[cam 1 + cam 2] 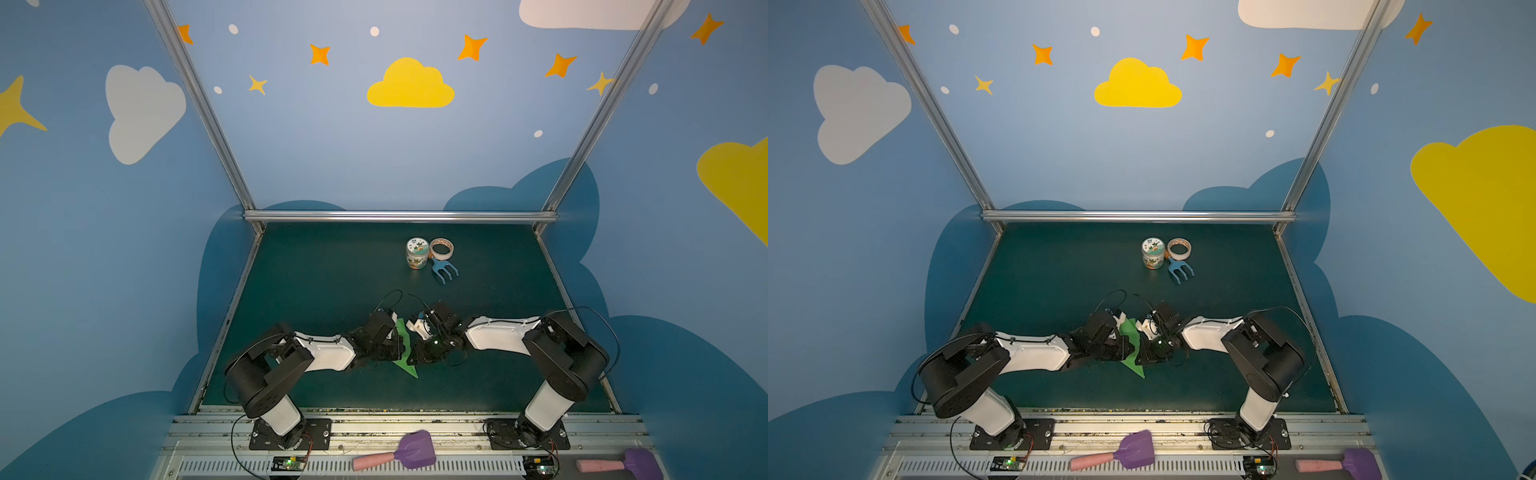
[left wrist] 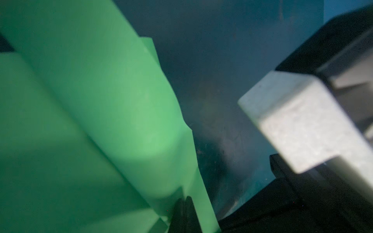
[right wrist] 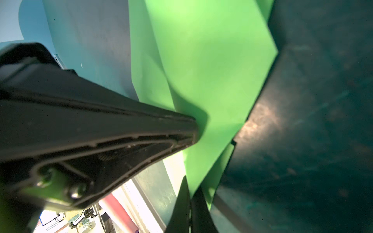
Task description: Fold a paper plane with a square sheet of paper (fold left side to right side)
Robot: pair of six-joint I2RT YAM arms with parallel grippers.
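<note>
The square sheet of paper (image 1: 409,365) (image 1: 1133,359) is bright green and creased into a narrow pointed shape with layered flaps. It is held above the dark green table mat, between the two arms, near the middle in both top views. My left gripper (image 2: 184,201) is shut on one edge of the paper (image 2: 101,121). My right gripper (image 3: 190,193) is shut on the opposite edge of the paper (image 3: 212,70). In both top views the left gripper (image 1: 398,352) and right gripper (image 1: 415,355) nearly meet. The left gripper's black fingers (image 3: 177,129) press against the paper in the right wrist view.
A small printed jar (image 1: 417,253), a tape roll (image 1: 441,248) and a blue toy rake (image 1: 444,271) sit together toward the back of the mat. Two purple toy shovels with pink handles (image 1: 411,452) (image 1: 636,463) lie on the front rail.
</note>
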